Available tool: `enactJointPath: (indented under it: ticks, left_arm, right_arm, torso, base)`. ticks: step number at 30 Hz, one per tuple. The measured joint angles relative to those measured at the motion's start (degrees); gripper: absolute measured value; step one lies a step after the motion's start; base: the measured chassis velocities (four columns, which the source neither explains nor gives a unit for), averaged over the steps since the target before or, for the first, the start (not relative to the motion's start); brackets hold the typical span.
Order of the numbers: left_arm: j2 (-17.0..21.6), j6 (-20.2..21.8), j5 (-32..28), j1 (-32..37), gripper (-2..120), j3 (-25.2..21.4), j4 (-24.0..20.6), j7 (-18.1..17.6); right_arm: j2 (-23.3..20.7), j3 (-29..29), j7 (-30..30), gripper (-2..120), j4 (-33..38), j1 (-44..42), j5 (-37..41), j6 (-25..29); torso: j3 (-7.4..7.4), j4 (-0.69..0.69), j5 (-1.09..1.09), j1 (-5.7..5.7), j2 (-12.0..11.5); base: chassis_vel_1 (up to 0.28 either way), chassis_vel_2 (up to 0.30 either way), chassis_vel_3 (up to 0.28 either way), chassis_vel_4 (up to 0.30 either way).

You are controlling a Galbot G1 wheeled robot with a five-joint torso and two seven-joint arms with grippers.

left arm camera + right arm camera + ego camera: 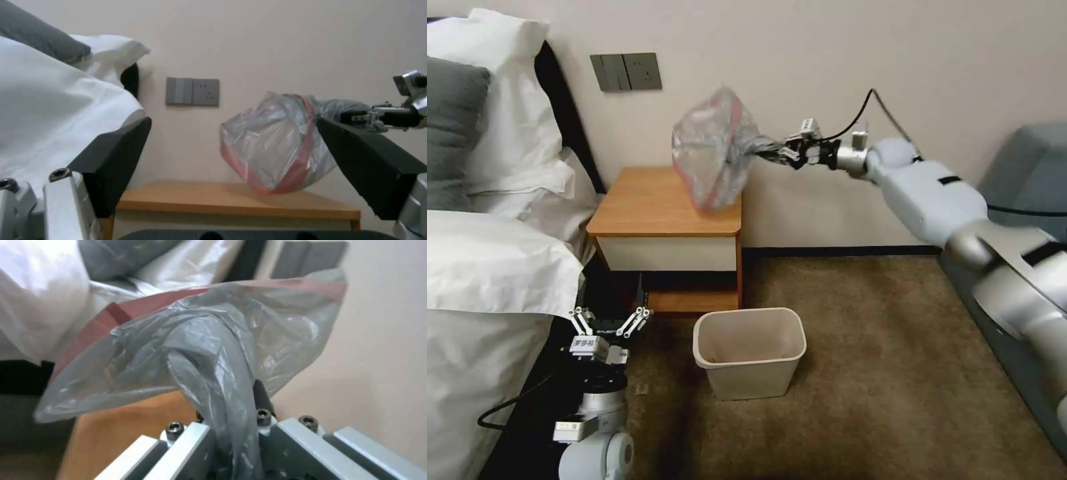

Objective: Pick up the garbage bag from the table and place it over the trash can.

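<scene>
Right hand [787, 151]: extended toward the wall at the level of the bag, above and beside the right edge of the desk; fingers pressed together on a twisted, bunched end of the garbage bag.
Garbage bag [714, 150]: held in the air, billowed open away from the right hand; the pink-red rim faces left and down. In the head view its lowest part overlaps the rear right corner of the desk top; in the left wrist view the bottom fold sits just above the top, and contact cannot be determined.
Grip detail: in the right wrist view the grey plastic narrows into a rope that passes between the metal fingers [186, 443].
Desk [647, 203]: orange-brown top, white drawer front, set against the wall beside the bed.
Trash can [750, 352]: upright on the carpet, in front of the desk and slightly to its right, well below the bag.
Left hand [608, 321]: low, near the bed edge, left of the trash can; fingers spread wide, holding nothing.
Bed [487, 267]: white bedding at the robot's left, next to the desk.
Wall switch plate [626, 71]: on the wall above the desk, left of the bag.
</scene>
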Motion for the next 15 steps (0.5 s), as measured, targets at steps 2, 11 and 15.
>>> enactJointPath:
  ticks: [2,11,15]
  left_arm:
    - [-0.07,-0.18,0.05,0.2,93,-0.04,-0.07,0.0]
    - [-0.19,-0.3,0.15,-0.02,93,0.0,0.02,-0.03]
    - [-0.24,-0.29,0.3,-0.04,93,0.17,0.15,-0.03]
  right_arm:
    - [-2.5,-0.8,5.13,0,7.52,-2.43,-0.75,-1.52]
    - [-12.62,-0.04,13.83,0,29.21,-11.51,-1.31,-4.15]
    - [-16.8,0.35,14.75,0,35.0,-13.86,0.57,-4.25]
  torso:
    - [0.0,-0.01,0.02,0.0,0.0]
    - [0.0,-0.03,0.04,0.0,0.0]
    - [0.0,-0.05,0.02,0.0,0.0]
  base:
    - [0.0,0.0,0.0,0.0]
    - [0.0,0.0,0.0,0.0]
    - [0.0,0.0,0.0,0.0]
